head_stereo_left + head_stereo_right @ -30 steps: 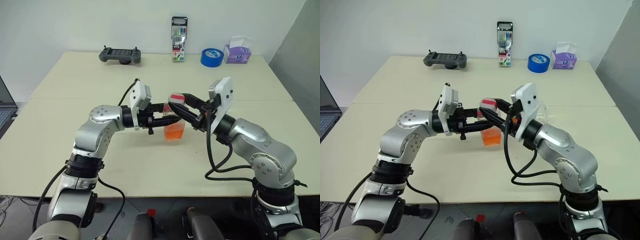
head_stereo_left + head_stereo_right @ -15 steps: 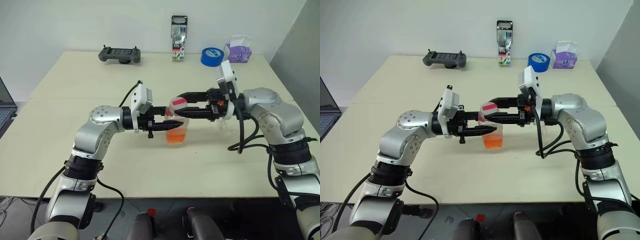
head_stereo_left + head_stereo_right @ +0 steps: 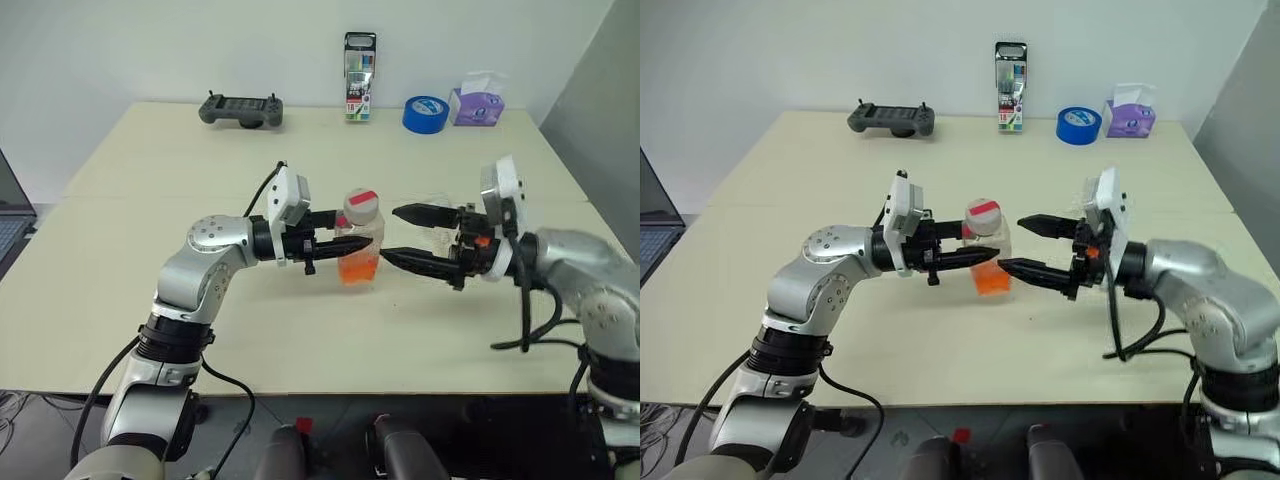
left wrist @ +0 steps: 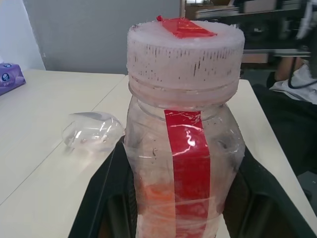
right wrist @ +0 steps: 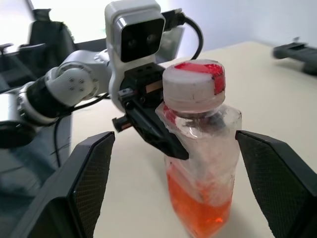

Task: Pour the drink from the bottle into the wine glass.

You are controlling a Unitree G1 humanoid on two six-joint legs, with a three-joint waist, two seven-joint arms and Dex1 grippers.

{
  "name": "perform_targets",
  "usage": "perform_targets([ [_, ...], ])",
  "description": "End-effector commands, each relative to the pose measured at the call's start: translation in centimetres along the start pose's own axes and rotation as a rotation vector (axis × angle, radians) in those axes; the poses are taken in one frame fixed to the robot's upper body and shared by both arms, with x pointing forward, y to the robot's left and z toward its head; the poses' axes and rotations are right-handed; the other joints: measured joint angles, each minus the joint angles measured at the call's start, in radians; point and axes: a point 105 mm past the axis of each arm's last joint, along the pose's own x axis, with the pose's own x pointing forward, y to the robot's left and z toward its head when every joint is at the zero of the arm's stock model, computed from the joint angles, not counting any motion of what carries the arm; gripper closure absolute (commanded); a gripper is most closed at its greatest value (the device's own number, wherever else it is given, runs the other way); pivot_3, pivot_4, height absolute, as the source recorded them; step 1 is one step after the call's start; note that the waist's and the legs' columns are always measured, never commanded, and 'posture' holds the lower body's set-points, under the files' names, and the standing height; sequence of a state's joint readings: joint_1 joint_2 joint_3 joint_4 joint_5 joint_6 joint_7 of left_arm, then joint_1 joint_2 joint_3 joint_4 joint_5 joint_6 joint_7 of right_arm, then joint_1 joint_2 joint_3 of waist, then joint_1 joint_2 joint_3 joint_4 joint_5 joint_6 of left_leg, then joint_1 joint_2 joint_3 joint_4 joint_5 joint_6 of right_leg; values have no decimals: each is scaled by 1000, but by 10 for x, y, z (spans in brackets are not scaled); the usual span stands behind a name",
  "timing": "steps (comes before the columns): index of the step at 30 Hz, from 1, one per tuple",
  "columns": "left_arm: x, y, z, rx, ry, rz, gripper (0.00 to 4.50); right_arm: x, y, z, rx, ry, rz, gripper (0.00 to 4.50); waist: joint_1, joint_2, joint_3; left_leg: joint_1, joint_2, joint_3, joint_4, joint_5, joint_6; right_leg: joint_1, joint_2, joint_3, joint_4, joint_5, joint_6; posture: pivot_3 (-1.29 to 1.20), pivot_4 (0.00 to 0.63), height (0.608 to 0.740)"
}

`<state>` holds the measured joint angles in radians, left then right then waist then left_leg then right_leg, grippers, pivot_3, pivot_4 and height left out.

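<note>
left gripper [image 3: 322,240] jaws clamped on upright bottle [image 3: 359,240], cap [image 3: 361,203] on; right gripper [image 3: 408,238] jaws apart, level, just right of bottle, nearer cap.

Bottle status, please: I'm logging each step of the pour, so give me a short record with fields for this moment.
bottle: upright, cap on
drink: orange, fills the lower part
left gripper: shut on the bottle's body
right gripper: open, beside the bottle, not touching
wine glass: on the table beyond the bottle, no drink in it
</note>
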<state>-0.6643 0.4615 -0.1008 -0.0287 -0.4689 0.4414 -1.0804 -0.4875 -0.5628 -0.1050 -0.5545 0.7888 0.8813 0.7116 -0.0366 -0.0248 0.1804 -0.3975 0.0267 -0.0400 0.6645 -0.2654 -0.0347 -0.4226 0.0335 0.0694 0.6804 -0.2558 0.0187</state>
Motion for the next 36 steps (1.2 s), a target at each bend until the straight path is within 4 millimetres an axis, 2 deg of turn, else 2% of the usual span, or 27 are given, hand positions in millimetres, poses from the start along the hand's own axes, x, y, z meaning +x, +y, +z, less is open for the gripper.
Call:
perform_targets([
  [1, 0, -1, 13, 34, -41, -7, 2728, 13, 0, 18, -81, -108, -186, 308, -4, 0, 0, 0, 0, 0, 0, 0, 0, 0, 0, 0, 0, 0, 0, 0, 150, 740],
  [8, 1, 1, 15, 36, -32, -21, 2728, 24, -5, 27, -101, -183, -361, 308, 1, 0, 0, 0, 1, -1, 0, 0, 0, 0, 1, 0, 0, 0, 0, 0, 150, 740],
  [22, 4, 2, 17, 46, -27, -32, 2728, 32, 5, 19, -65, -161, -291, 308, 3, 0, 0, 0, 0, 0, 0, 0, 0, 0, 1, 0, 0, 0, 0, 0, 150, 740],
  [25, 3, 2, 19, 49, -27, -28, 2728, 34, 5, 18, -61, -159, -285, 883, 3, 0, 0, 0, 0, 0, 0, 0, 0, 0, 1, 0, 0, 0, 0, 0, 150, 740],
  [30, 1, 2, 18, 49, -27, -21, 2728, 34, 3, 20, -56, -169, -287, 2626, 3, 0, 0, 0, 0, 0, 0, 0, 0, 0, 1, 0, 0, 0, 0, 0, 150, 740],
  [36, 1, 1, 16, 43, -24, -21, 2728, 34, 3, 20, -60, -170, -279, 2659, 3, 0, 0, 0, 0, 0, 0, 0, 0, 0, 1, 0, 0, 0, 0, 0, 150, 740],
])
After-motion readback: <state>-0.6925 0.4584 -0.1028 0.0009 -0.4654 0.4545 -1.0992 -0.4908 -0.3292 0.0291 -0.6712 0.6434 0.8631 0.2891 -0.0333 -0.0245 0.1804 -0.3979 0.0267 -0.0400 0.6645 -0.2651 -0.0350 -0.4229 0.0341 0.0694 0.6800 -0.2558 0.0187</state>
